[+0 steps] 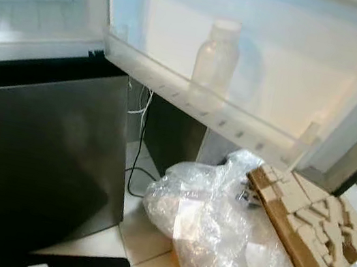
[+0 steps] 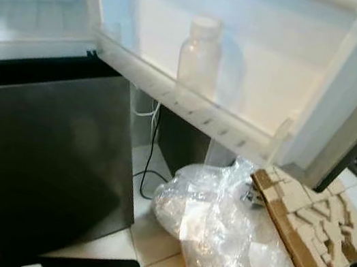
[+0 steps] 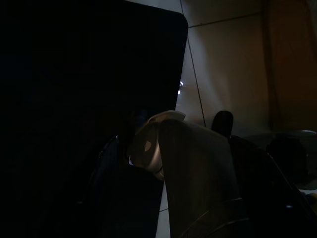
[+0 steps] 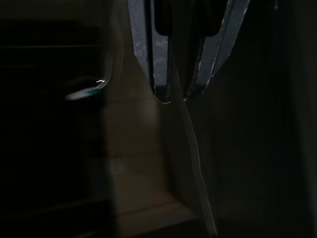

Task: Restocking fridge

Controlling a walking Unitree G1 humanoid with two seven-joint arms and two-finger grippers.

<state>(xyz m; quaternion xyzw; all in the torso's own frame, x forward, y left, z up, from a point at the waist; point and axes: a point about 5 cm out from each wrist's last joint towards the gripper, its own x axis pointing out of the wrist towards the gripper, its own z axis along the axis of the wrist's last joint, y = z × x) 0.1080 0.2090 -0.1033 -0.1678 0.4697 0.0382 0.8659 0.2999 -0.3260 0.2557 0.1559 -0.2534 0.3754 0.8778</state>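
Landmark: open fridge door (image 1: 352, 88), white inner side facing camera.
Task thing: translucent plastic bottle (image 1: 217, 56) with white cap, upright in the door shelf (image 1: 191, 101), behind its front rail.
Below door: bubble wrap bundle (image 1: 218, 223) on tiled floor (image 1: 146, 238); cardboard packing piece (image 1: 308, 222) on top of the wrap.
Left of door: dark lower fridge front (image 1: 37, 150).
Left pincer: dark wrist view, cannot tell open or closed.
Right pincer (image 4: 173, 96): fingers nearly together, holding nothing, tilted upward.
Handling: bottle looks light, possibly empty; smooth, thin-walled, tips easily. Grip mid-body, gentle squeeze.
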